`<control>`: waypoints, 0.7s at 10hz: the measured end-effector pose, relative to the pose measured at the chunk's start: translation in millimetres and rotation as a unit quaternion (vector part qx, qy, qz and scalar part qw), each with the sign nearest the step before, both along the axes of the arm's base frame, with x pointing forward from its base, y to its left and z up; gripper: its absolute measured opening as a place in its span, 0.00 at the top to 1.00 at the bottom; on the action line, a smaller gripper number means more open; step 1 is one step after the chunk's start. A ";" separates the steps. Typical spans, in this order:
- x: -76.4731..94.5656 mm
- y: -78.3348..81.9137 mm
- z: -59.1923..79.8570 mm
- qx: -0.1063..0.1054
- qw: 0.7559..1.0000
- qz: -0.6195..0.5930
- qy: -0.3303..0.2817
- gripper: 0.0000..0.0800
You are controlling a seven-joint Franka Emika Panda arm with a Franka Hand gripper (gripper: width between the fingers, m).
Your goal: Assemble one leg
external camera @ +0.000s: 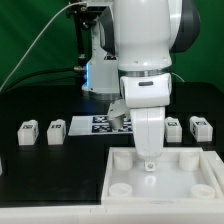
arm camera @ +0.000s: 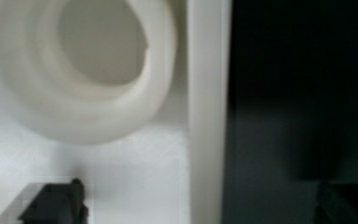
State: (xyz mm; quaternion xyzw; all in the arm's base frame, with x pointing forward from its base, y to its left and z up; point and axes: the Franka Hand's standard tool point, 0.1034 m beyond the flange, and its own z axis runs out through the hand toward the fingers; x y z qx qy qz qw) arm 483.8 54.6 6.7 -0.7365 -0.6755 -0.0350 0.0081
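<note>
1. Black table (external camera: 40, 180) and a green backdrop framed the scene. Low over the table, the gripper (external camera: 148, 165) had its fingers (arm camera: 51, 200) parted, with the white tray's rim visible between them in the blurred wrist view.
2. Just beneath lay the white tray (external camera: 160, 205), with a round socket (arm camera: 78, 120) close by.
3. In the exterior view the nearest leg (external camera: 173, 127) stood on the table at one o'clock from the gripper. A second leg (external camera: 200, 127) stood at two o'clock, and a third leg (external camera: 56, 130) and a fourth leg (external camera: 28, 132) at ten.
4. Risk, as I judged it: sitting so low, the fingers could catch the tray's rim on a sideways move and shift the tray.
</note>
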 end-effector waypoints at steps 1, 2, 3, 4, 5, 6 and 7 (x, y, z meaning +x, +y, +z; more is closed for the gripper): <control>0.0 0.0 0.0 0.000 1.000 0.000 0.000 0.19; 0.0 -0.1 0.0 0.000 1.000 0.000 0.000 0.19; 0.0 -0.1 -0.1 0.000 1.000 0.000 0.000 0.19; -0.1 0.8 1.9 0.001 1.000 -0.021 0.001 0.19; -1.3 5.2 15.3 0.000 0.998 -0.056 -0.003 0.19; -5.2 12.8 31.0 -0.001 0.998 -0.067 -0.012 0.19; -11.7 22.4 41.6 0.001 0.994 -0.110 -0.011 0.19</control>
